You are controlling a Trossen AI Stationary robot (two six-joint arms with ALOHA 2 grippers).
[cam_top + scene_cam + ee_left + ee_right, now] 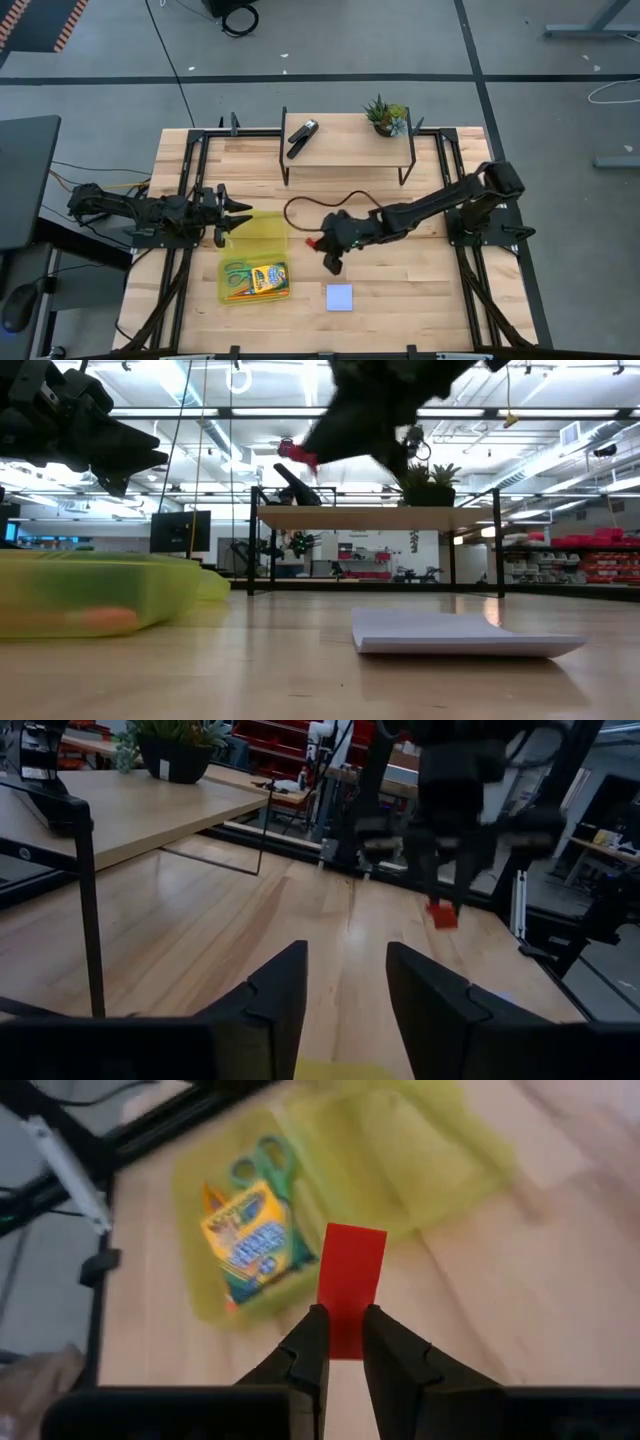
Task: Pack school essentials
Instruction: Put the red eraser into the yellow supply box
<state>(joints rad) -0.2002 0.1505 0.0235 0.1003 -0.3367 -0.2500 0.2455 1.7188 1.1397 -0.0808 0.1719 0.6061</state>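
Note:
My right gripper (pixel 318 243) hangs above mid-table, just right of the yellow-green case (pixel 254 262), shut on the tiny red block (pixel 350 1275). The open case lies flat on the table. Inside it are the crayon box (pixel 255 1240), green-handled scissors (pixel 256 1158) and orange pencils (pixel 237 294). The pale blue note pad (pixel 340 297) lies flat near the table's near edge. My left gripper (pixel 236 215) is open, held in the air above the case's far left corner, touching nothing. My right gripper pinches the red block by its lower end (pixel 346 1338) between the two fingers. The block sticks out past the fingertips. It is lifted clear of the table, as the low view shows (pixel 297 455).
A low wooden shelf (pixel 345 152) stands at the far side, carrying a black stapler (pixel 302 137) and a small potted plant (pixel 386 117). A black cable (pixel 300 205) loops in the air from my right arm in front of it. Bare wood lies right of the note pad.

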